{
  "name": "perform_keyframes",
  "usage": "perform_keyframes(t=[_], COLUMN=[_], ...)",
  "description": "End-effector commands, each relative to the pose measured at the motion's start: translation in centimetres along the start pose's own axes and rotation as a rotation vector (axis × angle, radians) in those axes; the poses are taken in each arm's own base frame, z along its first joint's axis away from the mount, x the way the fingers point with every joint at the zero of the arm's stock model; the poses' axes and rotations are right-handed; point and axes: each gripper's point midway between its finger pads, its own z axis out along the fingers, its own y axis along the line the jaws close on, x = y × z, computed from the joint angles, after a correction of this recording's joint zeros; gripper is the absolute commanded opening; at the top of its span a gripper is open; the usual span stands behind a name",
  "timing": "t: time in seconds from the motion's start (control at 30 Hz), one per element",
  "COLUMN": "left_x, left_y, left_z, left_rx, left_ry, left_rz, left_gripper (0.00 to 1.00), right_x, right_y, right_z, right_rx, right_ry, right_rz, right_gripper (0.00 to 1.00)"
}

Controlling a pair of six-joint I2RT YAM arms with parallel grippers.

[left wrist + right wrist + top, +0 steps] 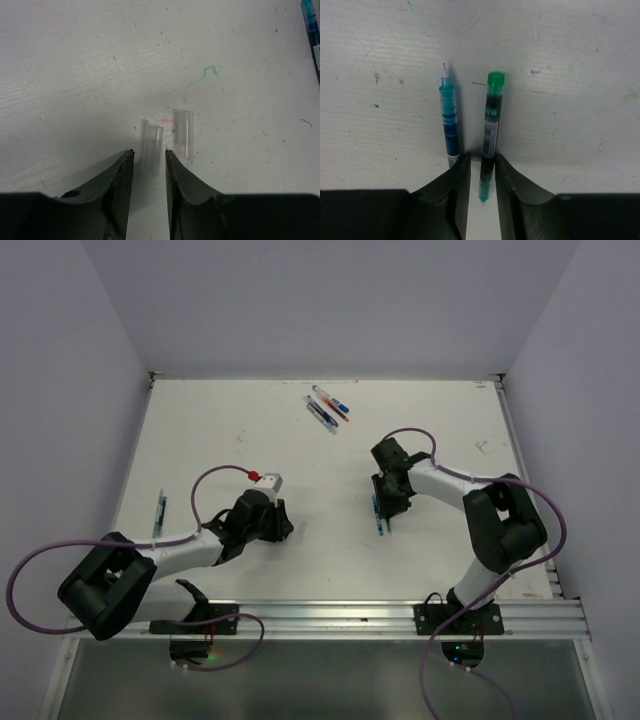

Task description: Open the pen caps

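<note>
One clear pen cap (pixel 151 147) lies on the tabletop (pixel 75 75) between the tips of the left end effector (pixel 149 151), whose jaws stand apart. A second clear cap (pixel 183 132) lies just right of it. The right end effector (pixel 482 155) straddles a green-ended pen (pixel 490 130); I cannot tell whether it pinches the pen. A blue pen (pixel 449 120) with a bare tip lies just beside. The label print is too small to read. The white tabletop is scuffed, with a green scribble (pixel 205 75). More pens (pixel 328 407) lie at the far side, pale walls (pixel 330 300) around.
</note>
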Motion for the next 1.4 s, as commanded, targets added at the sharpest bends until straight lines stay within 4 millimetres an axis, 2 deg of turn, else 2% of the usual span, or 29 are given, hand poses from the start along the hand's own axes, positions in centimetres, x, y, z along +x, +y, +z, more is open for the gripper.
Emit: perform_keyframes(t=[0.0,0.1,0.13,0.17,0.2,0.33,0.37,0.4,0.43,0.47,0.63,0.73,0.77,0.83,0.87,0.93,1.0,1.03,1.1,1.13,1.2,1.3,1.37], left_x=[-1.1,-2.3,-2.5,-3.7,-4.0,-7.2,-8.8,-9.1,-9.3,-10.3,-11.9,-12.1,-12.1,-12.4,-11.9,-11.8,-11.9,-12.0,-12.0,-11.7,-11.3,-11.0,-11.2], left_y=[0.4,0.7,0.8,0.8,0.5,1.1,1.1,1.8,2.1,2.0,3.0,4.7,6.2,7.9,9.4,11.1,11.9,13.3,14.5,16.1,17.7,21.3,22.3], left_z=[-0.8,-1.5,-1.7,-2.3,-2.7,-5.1,-6.0,-6.3,-6.7,-7.4,-8.5,-9.6,-10.4,-11.8,-12.5,-13.4,-13.5,-14.1,-14.5,-15.1,-15.3,-17.2,-17.5], left_rx=[-0.013,-0.028,-0.028,-0.017,0.008,0.006,0.001,-0.041,-0.064,-0.079,-0.186,-0.299,-0.385,-0.49,-0.568,-0.617,-0.605,-0.632,-0.647,-0.697,-0.743,-0.866,-0.878], left_ry=[-0.044,-0.065,-0.068,-0.099,-0.105,-0.219,-0.266,-0.269,-0.268,-0.287,-0.307,-0.309,-0.315,-0.338,-0.336,-0.336,-0.319,-0.324,-0.306,-0.291,-0.256,-0.256,-0.27], left_rz=[-0.022,-0.043,-0.041,-0.049,-0.053,-0.088,-0.093,-0.097,-0.093,-0.093,-0.198,-0.21,-0.214,-0.244,-0.239,-0.216,-0.199,-0.227,-0.232,-0.268,-0.299,-0.379,-0.398], left_gripper=[0.33,0.23,0.24,0.29,0.4,0.64,0.71,0.9,1.0,1.0,1.0,1.0,1.0,1.0,1.0,1.0,1.0,1.0,1.0,1.0,1.0,1.0,1.0], right_x=[0.1,0.0,-0.1,-0.2,-0.4,-1.2,-1.4,-1.6,-2.0,-2.2,-3.1,-3.1,-3.2,-2.6,-2.4,-1.8,-1.3,-1.0,-0.4,-0.2,0.5,1.6,2.3], right_y=[0.0,0.0,0.0,-0.1,-0.1,-0.4,-0.5,-0.7,-0.7,-0.7,-0.9,-0.7,-0.5,0.4,0.8,1.7,2.8,3.3,4.6,5.1,6.5,8.6,9.4], right_z=[0.3,0.0,-0.1,-0.3,-0.7,-2.3,-2.8,-3.2,-4.2,-4.7,-7.7,-9.4,-10.3,-10.7,-11.1,-11.1,-11.2,-11.2,-11.4,-11.6,-12.1,-13.3,-13.9], right_rx=[-0.011,-0.014,-0.012,-0.011,-0.013,-0.004,-0.001,0.008,0.004,0.004,-0.004,-0.031,-0.05,-0.108,-0.137,-0.176,-0.233,-0.26,-0.317,-0.335,-0.389,-0.49,-0.533], right_ry=[-0.012,-0.02,-0.024,-0.03,-0.045,-0.098,-0.113,-0.127,-0.153,-0.164,-0.244,-0.291,-0.32,-0.324,-0.336,-0.338,-0.335,-0.331,-0.331,-0.336,-0.343,-0.347,-0.348], right_rz=[-0.013,-0.013,-0.013,-0.012,-0.013,-0.006,-0.005,-0.005,-0.008,-0.009,-0.001,0.023,0.03,0.027,0.018,-0.004,-0.021,-0.028,-0.056,-0.065,-0.102,-0.156,-0.185], right_gripper=[0.31,0.36,0.37,0.4,0.41,0.48,0.52,0.53,0.55,0.59,0.68,0.86,0.99,0.99,0.99,0.99,0.99,0.99,0.99,0.99,0.98,0.99,0.99])
